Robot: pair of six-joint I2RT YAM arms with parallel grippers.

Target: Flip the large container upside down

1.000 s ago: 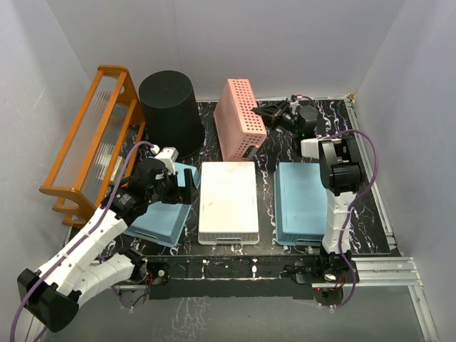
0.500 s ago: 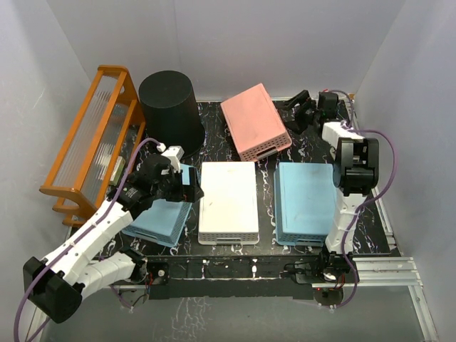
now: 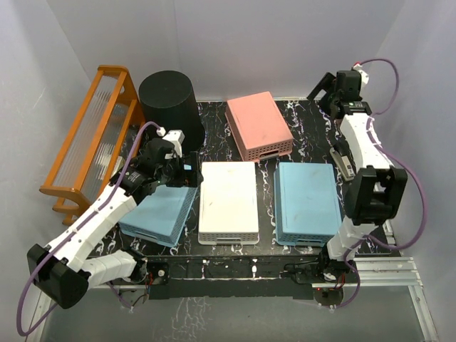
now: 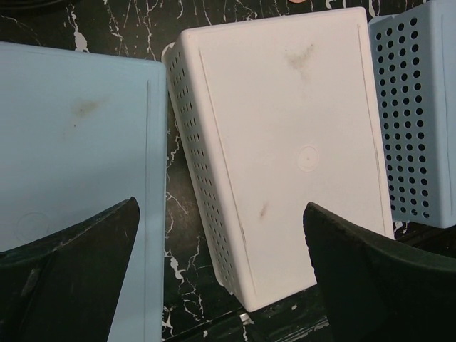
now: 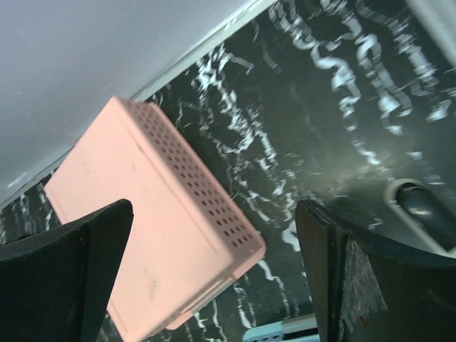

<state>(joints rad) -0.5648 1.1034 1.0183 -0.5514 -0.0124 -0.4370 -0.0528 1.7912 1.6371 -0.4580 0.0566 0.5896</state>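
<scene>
Marble tabletop point(image 3: 306, 135): large container point(image 3: 169, 107) stands beyond left claw point(image 3: 187, 176)

A lab test cell was suggested: a black marbled counter point(image 3: 308, 135) was boxed in by plain white walls point(image 3: 285, 43).

1. Your top external view looks down from high behind the near edge and takes in the whole table point(image 3: 306, 135) from far off.
2. Your left wrist view looks almost straight down, close above the white basket point(image 4: 285, 142), with the left gripper point(image 4: 221, 205) framing the bottom corners.
3. Your right wrist view looks down at a slant toward the pink basket point(image 5: 157, 235) and the back wall point(image 5: 107, 43), framed likewise by the right gripper point(image 5: 214, 205).
4. The top view shares the white basket with the left wrist and the pink basket with the right wrist.
</scene>
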